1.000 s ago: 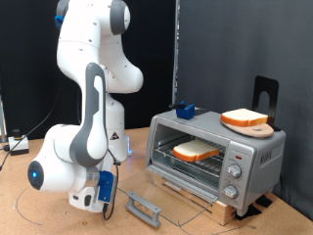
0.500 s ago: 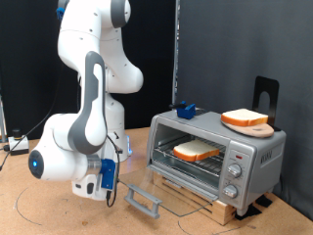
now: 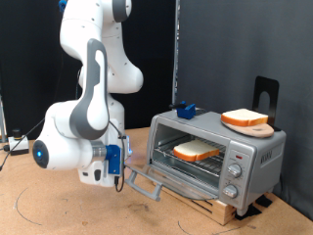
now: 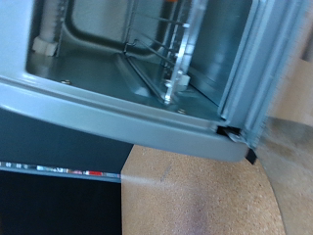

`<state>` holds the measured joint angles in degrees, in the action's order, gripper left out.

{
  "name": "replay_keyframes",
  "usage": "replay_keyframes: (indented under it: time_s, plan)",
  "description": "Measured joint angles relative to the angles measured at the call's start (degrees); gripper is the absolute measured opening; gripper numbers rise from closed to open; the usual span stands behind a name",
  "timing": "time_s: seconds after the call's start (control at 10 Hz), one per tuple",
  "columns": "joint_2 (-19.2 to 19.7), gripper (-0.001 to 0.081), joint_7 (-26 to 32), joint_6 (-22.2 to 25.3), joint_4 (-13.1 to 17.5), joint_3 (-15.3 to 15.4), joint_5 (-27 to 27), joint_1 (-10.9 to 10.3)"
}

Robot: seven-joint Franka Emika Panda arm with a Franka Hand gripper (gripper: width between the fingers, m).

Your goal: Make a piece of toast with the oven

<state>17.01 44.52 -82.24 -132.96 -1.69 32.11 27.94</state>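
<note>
The oven point(image 3: 251, 157) stands at the exterior view's right on a wooden base. The piece of toast point(image 3: 196, 151) lies flat on the wire rack inside it. The glass door hangs part-way up, with its grey bar handle point(image 3: 143, 183) off the table. My gripper point(image 3: 119, 163) is against the handle's end, on the exterior view's left of it. In the wrist view I look into the oven's point(image 4: 117, 108) cavity, past a grey edge to the wire rack point(image 4: 161, 54). The fingers do not show there.
A rounder slice point(image 3: 245, 120) on a tan wooden board rests on the oven's roof, beside a small blue object point(image 3: 185, 110) and a black stand point(image 3: 265, 96). Cables lie at the exterior view's left edge point(image 3: 15, 144). Brown tabletop point(image 4: 196, 191) runs below the door.
My gripper has risen and moved toward the oven. The door handle has come up with it from near the table, so the door is now partly raised.
</note>
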Motion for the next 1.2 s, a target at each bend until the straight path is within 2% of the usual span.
replay_keyframes:
  time_s: [0.4,0.6,0.9,1.2]
  plan:
    - [-7.57,0.0809,1.90,-3.86,-5.75,2.62,1.43,-1.01]
    - [-11.03,0.0809,2.13,-4.13,-7.60,3.29,1.69,-1.16]
    - [-15.43,0.0809,2.38,-0.45,-9.18,4.18,2.77,-1.21]
    - [-20.63,0.0809,1.92,1.57,-12.31,5.71,4.38,-1.62]
